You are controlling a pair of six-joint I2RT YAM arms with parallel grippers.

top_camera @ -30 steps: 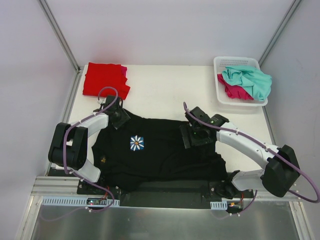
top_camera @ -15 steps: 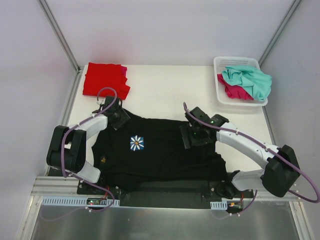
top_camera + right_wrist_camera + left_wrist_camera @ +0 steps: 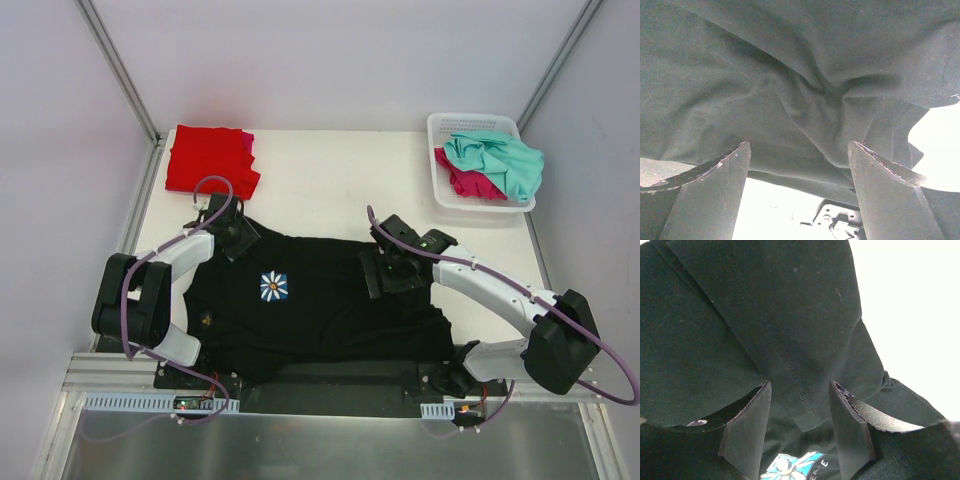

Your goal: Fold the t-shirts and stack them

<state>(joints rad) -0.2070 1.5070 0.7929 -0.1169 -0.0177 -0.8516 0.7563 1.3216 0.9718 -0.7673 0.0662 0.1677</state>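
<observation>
Top view, table: white tabletop (image 3: 320,185) with the arm bases at its near edge.
Top view, main item: large black cloth t-shirt (image 3: 330,305) with a small white daisy print (image 3: 273,286), spread flat across the near half of the table.
Top view, stack: folded bright red t-shirt (image 3: 205,160) at the far left corner, with a magenta-pink edge (image 3: 248,142) showing beneath it.
Top view, container: white plastic lattice basket (image 3: 470,121) at the far right, holding a crumpled teal-mint t-shirt (image 3: 495,160) over a magenta-pink t-shirt (image 3: 465,184).
Top view, arms: left gripper (image 3: 232,236) is at the black shirt's far left corner. Right gripper (image 3: 396,268) is on its far right part.
Left wrist view: left gripper (image 3: 800,390) has its jaws partly apart, straddling a stitched fold of the black shirt (image 3: 765,315). No firm pinch shows, though contact is hard to judge.
Right wrist view: right gripper (image 3: 799,150) has its jaws spread wide, holding nothing. The rumpled black shirt (image 3: 765,75) lies ahead.
</observation>
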